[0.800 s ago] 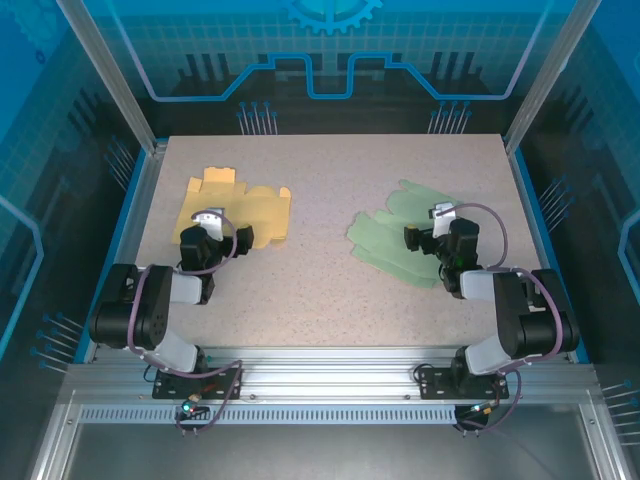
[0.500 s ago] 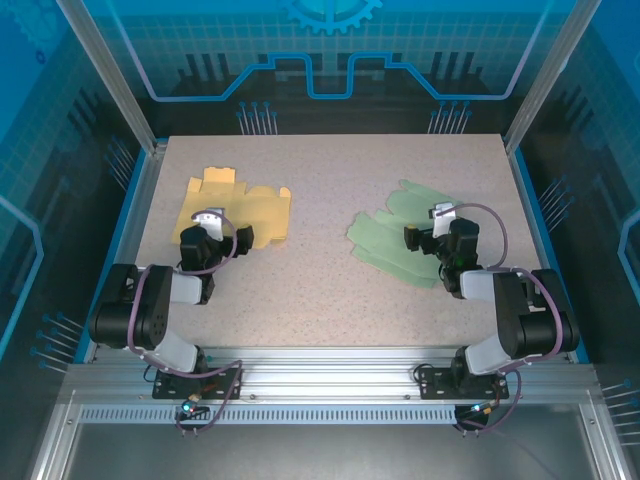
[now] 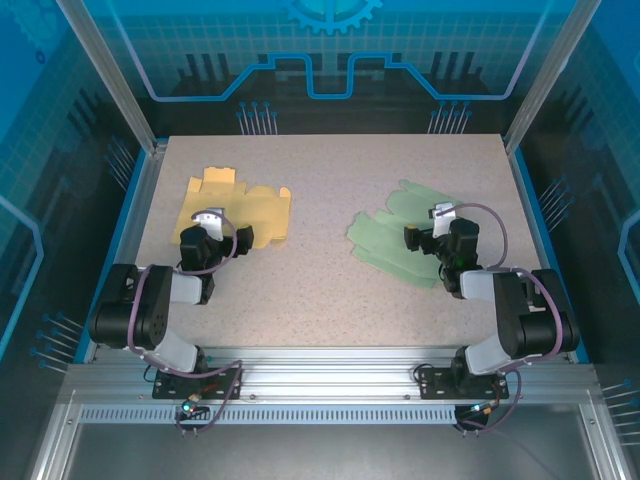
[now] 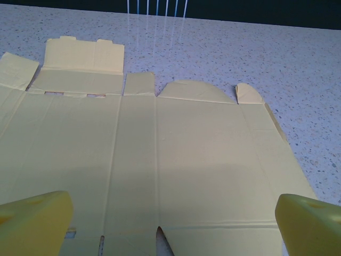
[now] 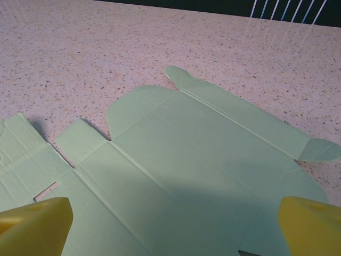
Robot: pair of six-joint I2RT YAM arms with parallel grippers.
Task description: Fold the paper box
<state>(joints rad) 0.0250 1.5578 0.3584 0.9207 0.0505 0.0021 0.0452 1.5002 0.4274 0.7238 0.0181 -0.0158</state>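
Two unfolded paper box blanks lie flat on the speckled table. The yellow blank [image 3: 235, 208] [image 4: 160, 154] is at the left, with creases and flaps showing. The green blank [image 3: 395, 235] [image 5: 202, 154] is at the right. My left gripper [image 3: 212, 240] [image 4: 176, 224] hovers over the yellow blank's near edge, open, its yellow fingertips [image 4: 34, 221] wide apart with nothing between them. My right gripper [image 3: 435, 238] [image 5: 176, 226] hovers over the green blank's near part, also open and holding nothing, with one fingertip [image 5: 311, 226] at each lower corner.
A raised frame with blue edging [image 3: 135, 210] borders the table [image 3: 320, 290]. Metal posts [image 3: 105, 70] rise at the back corners. Bare table surface lies between the two blanks and toward the back.
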